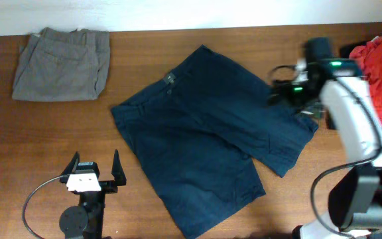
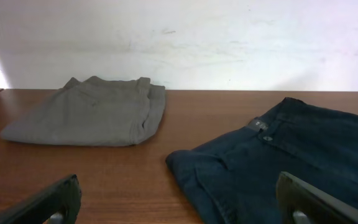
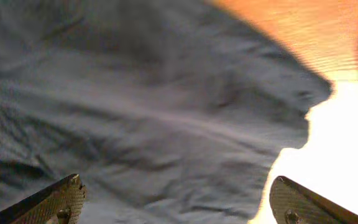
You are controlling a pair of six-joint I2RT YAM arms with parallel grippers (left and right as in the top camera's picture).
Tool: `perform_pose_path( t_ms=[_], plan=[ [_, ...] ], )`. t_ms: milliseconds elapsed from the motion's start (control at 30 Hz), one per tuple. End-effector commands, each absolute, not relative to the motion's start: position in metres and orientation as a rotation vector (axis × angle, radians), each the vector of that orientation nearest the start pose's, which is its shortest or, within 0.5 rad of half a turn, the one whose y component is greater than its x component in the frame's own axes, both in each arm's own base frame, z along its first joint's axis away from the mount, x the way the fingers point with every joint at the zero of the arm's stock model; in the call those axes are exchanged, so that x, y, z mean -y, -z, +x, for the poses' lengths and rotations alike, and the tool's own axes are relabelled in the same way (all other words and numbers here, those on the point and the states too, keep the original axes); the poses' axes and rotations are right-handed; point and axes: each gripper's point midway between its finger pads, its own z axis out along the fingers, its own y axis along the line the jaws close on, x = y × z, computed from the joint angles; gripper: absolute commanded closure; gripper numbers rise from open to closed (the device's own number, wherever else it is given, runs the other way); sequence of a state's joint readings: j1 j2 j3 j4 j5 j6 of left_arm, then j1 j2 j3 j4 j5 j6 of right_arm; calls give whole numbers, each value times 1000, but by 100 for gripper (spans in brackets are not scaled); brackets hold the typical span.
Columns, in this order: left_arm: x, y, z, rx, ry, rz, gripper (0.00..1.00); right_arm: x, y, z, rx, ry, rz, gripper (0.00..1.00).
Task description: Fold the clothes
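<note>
Navy trousers [image 1: 204,126], waistband label [image 2: 258,126] unreadable, left gripper [image 1: 95,162] wide apart, empty, right gripper [image 3: 176,180] wide apart over the trousers, holding nothing

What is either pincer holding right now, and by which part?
Nothing. The left pincer is open over bare table; the right pincer is open over the navy trousers, with no cloth pinched.

Left hand [image 1: 96,167] and right hand [image 3: 176,202] gape empty.
</note>
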State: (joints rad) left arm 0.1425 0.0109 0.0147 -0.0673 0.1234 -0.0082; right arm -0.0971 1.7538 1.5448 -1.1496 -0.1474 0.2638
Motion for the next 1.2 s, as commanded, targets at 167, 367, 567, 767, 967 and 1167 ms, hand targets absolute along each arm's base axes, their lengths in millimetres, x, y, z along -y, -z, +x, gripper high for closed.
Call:
perform_pose_path(
  t_ms=[167, 367, 567, 767, 967, 1167],
  plan=[
    [-11, -160, 245, -1635, 6, -14, 1, 49, -141, 373, -2833, -556, 477, 1],
    [-11, -160, 245, -1635, 6, -15, 1, 87, -120, 369, -2848, -494, 613, 1],
    [-11, -160, 245, -1634, 6, -14, 1, 93, -90, 375, -2900, -501, 519, 1],
    [-11, -160, 245, -1635, 6, -15, 1, 111, -65, 378, -2945, -371, 538, 1],
    [-11, -160, 245, -1635, 6, -15, 1, 114, -50, 374, -2994, -351, 475, 1],
    [-11, -160, 245, -1635, 6, -15, 1, 111, -36, 372, -3037, -374, 366, 1]
  ],
)
